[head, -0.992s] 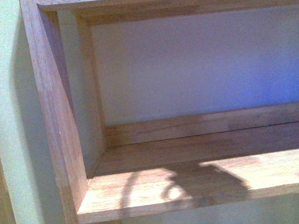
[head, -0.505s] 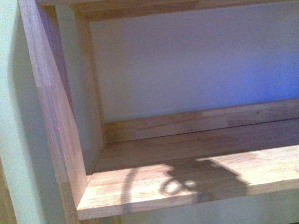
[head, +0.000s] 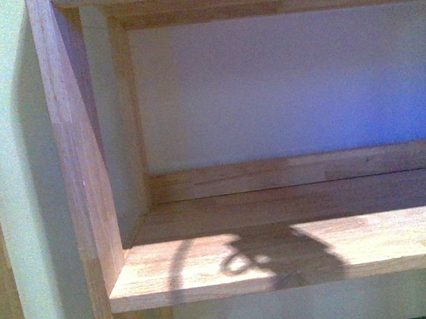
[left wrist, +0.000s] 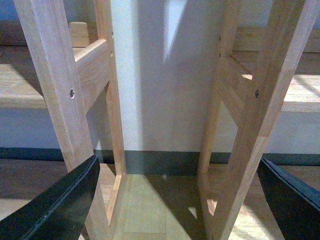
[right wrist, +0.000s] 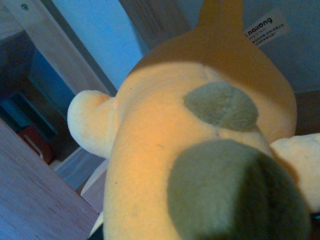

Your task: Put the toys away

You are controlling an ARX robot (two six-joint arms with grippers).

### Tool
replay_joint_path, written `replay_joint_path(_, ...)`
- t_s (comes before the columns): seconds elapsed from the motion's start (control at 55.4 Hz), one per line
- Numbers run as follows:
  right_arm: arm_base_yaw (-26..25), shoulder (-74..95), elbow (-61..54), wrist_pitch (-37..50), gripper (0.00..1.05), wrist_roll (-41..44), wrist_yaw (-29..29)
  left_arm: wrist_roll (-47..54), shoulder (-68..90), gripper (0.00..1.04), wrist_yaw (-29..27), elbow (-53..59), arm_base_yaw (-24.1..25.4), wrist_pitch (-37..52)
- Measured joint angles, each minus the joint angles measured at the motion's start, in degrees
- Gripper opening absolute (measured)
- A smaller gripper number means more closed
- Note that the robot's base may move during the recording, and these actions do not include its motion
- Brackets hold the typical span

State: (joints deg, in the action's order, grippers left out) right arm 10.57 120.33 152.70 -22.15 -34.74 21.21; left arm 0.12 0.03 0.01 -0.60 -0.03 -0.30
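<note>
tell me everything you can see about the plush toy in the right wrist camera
The plush toy fills most of the right wrist view, very close to the lens. Its body is soft, fuzzy orange-yellow fabric, rounded, with two grey-brown patches, one small and one larger. Paler cream lobes stick out on either side, and a white sewn-in label with printed text sits near its far end. Wooden boards and a blue surface lie behind it. The gripper fingers are hidden, so what holds it cannot be seen. It does not appear in the front or left wrist views.

The plush toy's tag reads "naiiong".
</note>
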Motion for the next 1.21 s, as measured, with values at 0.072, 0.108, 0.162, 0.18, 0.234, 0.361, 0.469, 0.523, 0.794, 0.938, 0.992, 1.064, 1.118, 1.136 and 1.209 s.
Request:
replay_joint_path(0.072, 0.0, -0.2, -0.6, 0.6, 0.40, 0.1, -0.2, 0.0, 0.0, 0.99, 0.0, 0.0, 0.0, 0.0)
replay_joint_path(0.108, 0.0, -0.6, -1.7, 1.3, 0.48, 0.4, -0.3, 0.0, 0.0, 0.99, 0.0, 0.0, 0.0, 0.0)
replay_joint_path(0.162, 0.0, -1.3, -3.3, 2.3, 0.57, 0.8, -0.4, 0.0, 0.0, 0.99, 0.0, 0.0, 0.0, 0.0)
replay_joint_path(0.18, 0.0, -1.6, -3.9, 2.7, 0.61, 1.0, -0.5, 0.0, 0.0, 0.99, 0.0, 0.0, 0.0, 0.0)
replay_joint_path(0.234, -0.1, -2.3, -5.0, 3.3, 0.68, 1.4, -0.7, 0.0, 0.0, 0.99, 0.0, 0.0, 0.0, 0.0)
replay_joint_path(0.361, -0.3, -4.7, -8.6, 5.9, 0.85, 1.7, -0.5, 0.0, 0.0, 0.99, 0.0, 0.0, 0.0, 0.0)
replay_joint_path(0.469, -0.7, -7.1, -11.2, 7.1, 1.00, 2.6, 0.0, 0.0, 0.0, 0.99, 0.0, 0.0, 0.0, 0.0)
replay_joint_path(0.523, -0.9, -8.3, -12.2, 7.7, 1.04, 3.4, 0.2, 0.0, 0.0, 0.99, 0.0, 0.0, 0.0, 0.0)
replay_joint_path(0.794, -3.9, -19.3, -20.6, 13.5, 1.04, 5.7, 2.7, 0.0, 0.0, 0.99, 0.0, 0.0, 0.0, 0.0)
replay_joint_path(0.938, -5.6, -26.7, -28.3, 17.4, 1.04, 5.7, 3.7, 0.0, 0.0, 0.99, 0.0, 0.0, 0.0, 0.0)
replay_joint_path(0.992, -6.1, -29.7, -32.2, 18.6, 1.04, 6.2, 3.7, 0.0, 0.0, 0.99, 0.0, 0.0, 0.0, 0.0)
replay_joint_path(1.064, -6.4, -33.5, -37.5, 20.4, 1.04, 7.2, 3.1, 0.0, 0.0, 0.99, 0.0, 0.0, 0.0, 0.0)
replay_joint_path(1.118, -6.6, -36.9, -42.2, 21.6, 1.04, 8.9, 0.8, 0.0, 0.0, 0.99, 0.0, 0.0, 0.0, 0.0)
replay_joint_path(1.136, -6.6, -37.6, -43.3, 21.7, 1.04, 9.4, 0.6, 0.0, 0.0, 0.99, 0.0, 0.0, 0.0, 0.0)
replay_joint_path(1.209, -6.6, -42.9, -50.7, 23.9, 1.04, 15.4, -5.1, 0.0, 0.0, 0.99, 0.0, 0.0, 0.0, 0.0)
